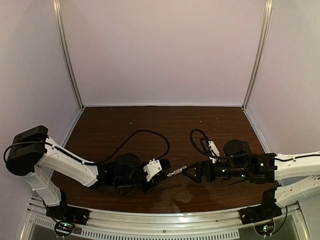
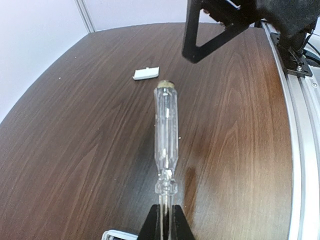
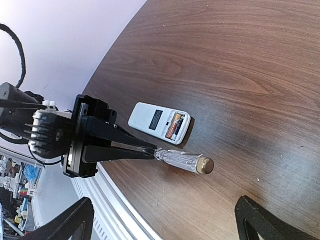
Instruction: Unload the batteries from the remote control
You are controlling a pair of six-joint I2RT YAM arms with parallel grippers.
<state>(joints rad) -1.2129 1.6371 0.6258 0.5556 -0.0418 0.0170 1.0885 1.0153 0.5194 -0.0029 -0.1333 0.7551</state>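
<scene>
When starting from the left gripper (image 2: 164,217), find jaws pinched tight on the thin metal shaft of the screwdriver (image 2: 165,132), with its clear handle and brass-coloured cap aimed at 12 o'clock in the left wrist view and held off the table (image 2: 75,150), judging by the shadow. Facing that tool from 3 o'clock in the top view, meet the right gripper (image 1: 186,172), spread as wide as it goes and holding nothing. Out at 11 o'clock from the cap in the left wrist view, see a small flat white plastic piece (image 2: 146,73) lying on the wood. Judged to be the battery cover, so count the opening step as done.

At 12 o'clock from the screwdriver in the right wrist view, just beside it, find the remote control (image 3: 159,122) lying back upward, compartment open at its 4 o'clock end. Inside, make out the batteries (image 3: 174,125), one orange-toned and one dark, both seated. Judge the unloading proper as not yet begun: leaves prying out both cells and setting them down.
</scene>
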